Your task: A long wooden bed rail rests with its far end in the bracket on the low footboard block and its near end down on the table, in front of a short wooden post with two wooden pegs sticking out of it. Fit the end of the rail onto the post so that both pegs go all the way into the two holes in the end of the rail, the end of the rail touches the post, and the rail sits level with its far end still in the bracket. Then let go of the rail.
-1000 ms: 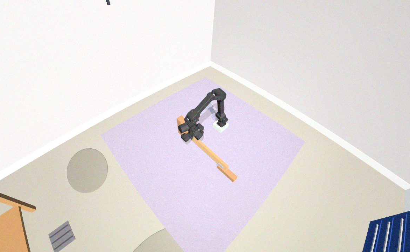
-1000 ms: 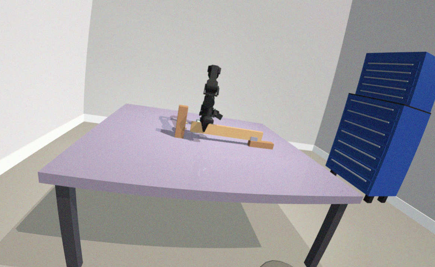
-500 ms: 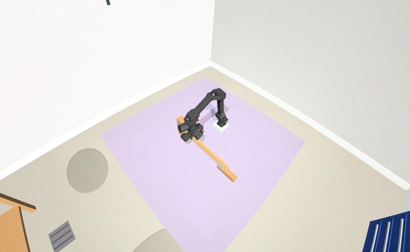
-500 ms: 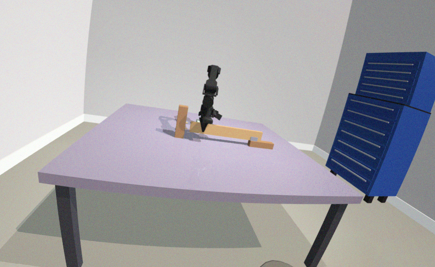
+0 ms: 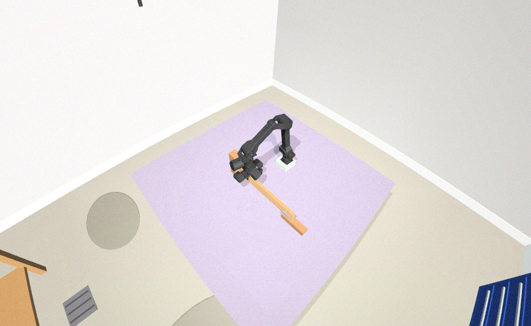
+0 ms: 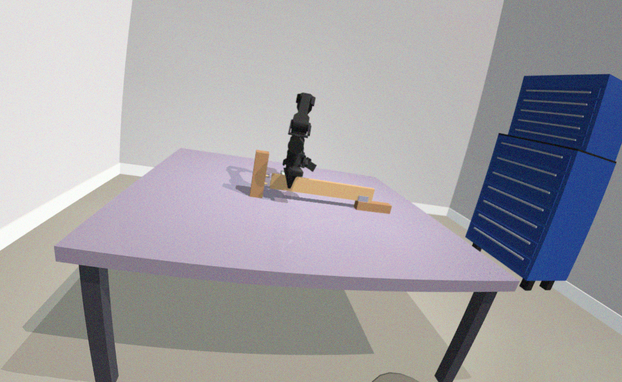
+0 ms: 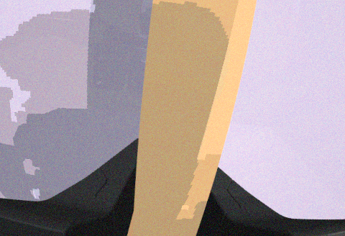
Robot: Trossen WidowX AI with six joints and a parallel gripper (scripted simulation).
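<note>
Gripper (image 6: pixel 288 182) clamped on the rail (image 6: pixel 332 189) close beside the post (image 6: pixel 258 173), rail end seemingly just short of the post, far end in the bracket (image 6: pixel 363 198)

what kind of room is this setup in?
Likely a workshop or lab corner: a blue drawer cabinet, like a tool chest, by the wall, a lavender table carrying the arm and the wooden rail, plain walls with white baseboards, a floor vent.
</note>
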